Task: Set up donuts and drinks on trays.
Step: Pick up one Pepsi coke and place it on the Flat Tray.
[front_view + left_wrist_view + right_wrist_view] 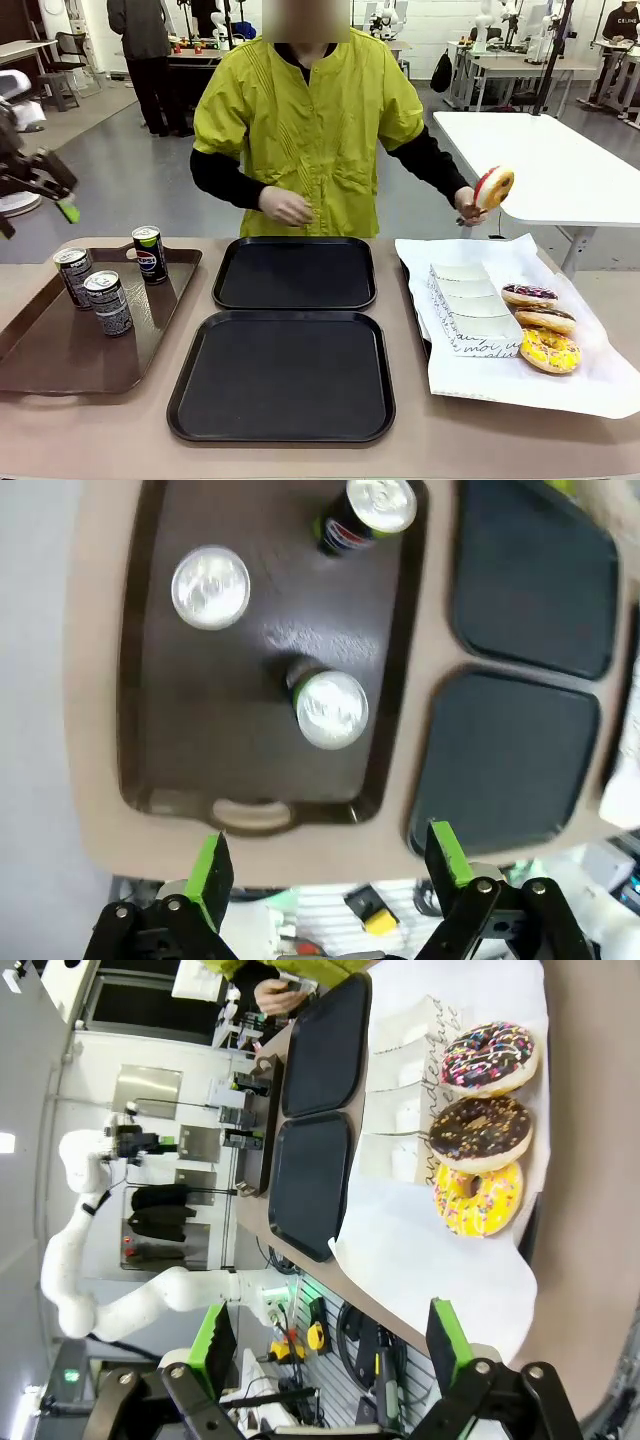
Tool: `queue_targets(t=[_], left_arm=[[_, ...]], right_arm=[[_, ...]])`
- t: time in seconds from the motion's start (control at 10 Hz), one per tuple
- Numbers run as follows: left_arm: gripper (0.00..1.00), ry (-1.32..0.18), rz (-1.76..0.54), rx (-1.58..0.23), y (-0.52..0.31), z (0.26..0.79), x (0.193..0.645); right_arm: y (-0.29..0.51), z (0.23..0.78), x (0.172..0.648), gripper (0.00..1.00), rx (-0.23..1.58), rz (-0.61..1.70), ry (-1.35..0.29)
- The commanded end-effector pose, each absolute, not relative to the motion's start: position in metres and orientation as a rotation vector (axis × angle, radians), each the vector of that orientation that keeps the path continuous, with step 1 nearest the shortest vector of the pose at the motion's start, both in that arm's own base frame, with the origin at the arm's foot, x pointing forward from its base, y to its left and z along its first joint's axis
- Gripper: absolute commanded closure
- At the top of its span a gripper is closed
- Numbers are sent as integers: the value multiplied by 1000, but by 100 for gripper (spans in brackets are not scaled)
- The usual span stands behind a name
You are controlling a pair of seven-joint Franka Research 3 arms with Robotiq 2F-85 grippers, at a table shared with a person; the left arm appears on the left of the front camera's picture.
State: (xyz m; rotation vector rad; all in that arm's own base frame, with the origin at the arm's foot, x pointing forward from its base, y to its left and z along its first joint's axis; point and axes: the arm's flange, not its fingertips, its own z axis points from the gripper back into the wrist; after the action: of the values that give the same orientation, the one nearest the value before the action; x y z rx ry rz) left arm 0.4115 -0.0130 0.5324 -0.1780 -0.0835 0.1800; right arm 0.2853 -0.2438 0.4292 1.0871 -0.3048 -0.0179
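Note:
Three drinks, slim dark cans (108, 302) (330, 708), stand on a brown tray (60, 350) at the table's left. Two black trays lie in the middle, one far (295, 272) and one near (282, 375), both bare. At the right, three donuts (546, 320) (480, 1132) lie on white paper beside white boxes (470, 305) (400, 1090). The person holds another donut (493, 187) up over the table's far right. My left gripper (40, 205) (328, 860) hovers open, high above the brown tray's left side. My right gripper (330, 1345) is open, high off the paper's near side, holding nothing.
The brown tray (200, 730) has a handle slot toward my left gripper. White paper (600, 390) lies on the right part of the table, with bare table past its edge. The person stands at the far side, one hand (285, 207) near the far black tray.

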Motion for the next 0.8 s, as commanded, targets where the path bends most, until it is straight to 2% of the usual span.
queue_targets(t=[0.0,0.3,0.7], left_arm=[[0,-34,248,-47,-20,516,451],[0,31,207,9,-53,462,474],[0,74,114,-5,-84,426,468]], right_arm=[[-242,429,285,0,1103,-21,-320],[-242,429,285,0,1103,-21,-320],[-242,429,285,0,1103,-21,-320]])
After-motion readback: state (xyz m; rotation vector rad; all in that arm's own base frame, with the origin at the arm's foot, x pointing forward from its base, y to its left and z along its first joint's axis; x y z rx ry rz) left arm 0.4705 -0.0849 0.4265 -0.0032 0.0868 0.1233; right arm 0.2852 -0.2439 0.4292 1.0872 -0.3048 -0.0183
